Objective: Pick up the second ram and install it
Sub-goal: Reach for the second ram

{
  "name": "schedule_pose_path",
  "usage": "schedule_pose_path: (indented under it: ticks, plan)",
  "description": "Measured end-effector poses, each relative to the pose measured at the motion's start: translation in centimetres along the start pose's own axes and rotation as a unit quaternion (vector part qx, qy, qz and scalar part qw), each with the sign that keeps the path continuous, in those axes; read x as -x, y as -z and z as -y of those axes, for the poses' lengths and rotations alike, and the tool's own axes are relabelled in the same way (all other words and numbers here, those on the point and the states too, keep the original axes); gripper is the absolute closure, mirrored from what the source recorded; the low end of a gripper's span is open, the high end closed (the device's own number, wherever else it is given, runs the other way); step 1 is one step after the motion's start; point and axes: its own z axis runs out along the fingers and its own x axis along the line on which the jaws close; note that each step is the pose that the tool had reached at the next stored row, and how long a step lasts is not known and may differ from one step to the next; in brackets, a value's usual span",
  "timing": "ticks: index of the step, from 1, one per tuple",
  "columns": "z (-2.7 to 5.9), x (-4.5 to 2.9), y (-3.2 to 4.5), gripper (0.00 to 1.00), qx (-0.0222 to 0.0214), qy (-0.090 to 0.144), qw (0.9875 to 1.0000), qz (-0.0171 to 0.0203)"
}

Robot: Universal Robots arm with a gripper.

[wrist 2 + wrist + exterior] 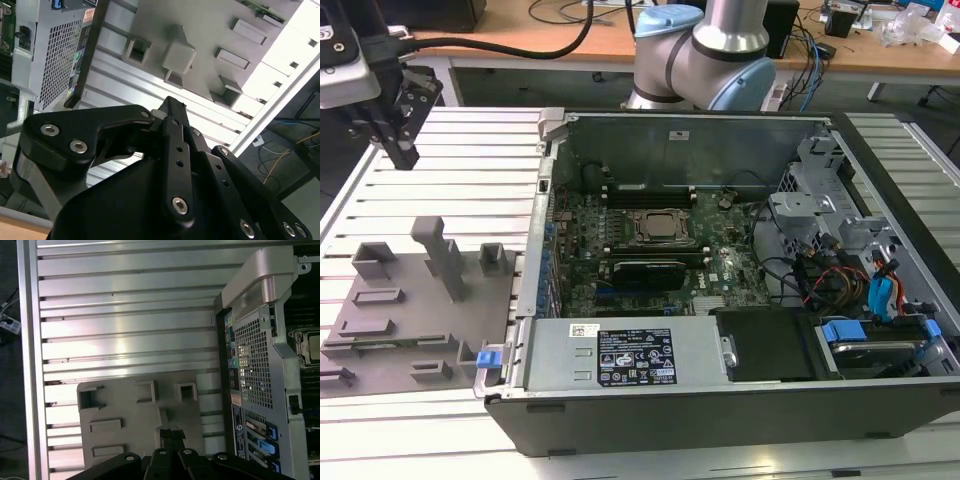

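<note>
Up at ten o'clock, exterior view: one gripper (pixel 402 150), fingers pressed together, over the slotted table (pixel 450 175); one tray (pixel 400 300) at eight, one case (pixel 700 428) at four, desk (pixel 520 30) at twelve. Second wrist view: one ram (pixel 261 11) at the tray's edge.

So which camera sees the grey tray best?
The exterior view: most of the grey tray shows. In the first wrist view the gripper hides one edge; the second wrist view catches a slanted part.

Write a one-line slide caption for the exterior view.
Gripper hovers above the slotted table near the grey fixture tray, to the exterior view's left of the open computer case.
</note>
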Motion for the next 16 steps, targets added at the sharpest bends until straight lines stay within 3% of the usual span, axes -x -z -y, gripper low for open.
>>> schedule_pose_path:
  ticks: [3, 11, 16]
  plan:
    - [0.04, -0.56, -0.03, 0.89, 0.0, 0.0, 1.0, 0.0]
    - [0.27, -3.5, -0.11, 0.89, 0.0, 0.0, 1.0, 0.0]
    - [0.34, -4.32, -0.15, 0.89, 0.0, 0.0, 1.0, 0.0]
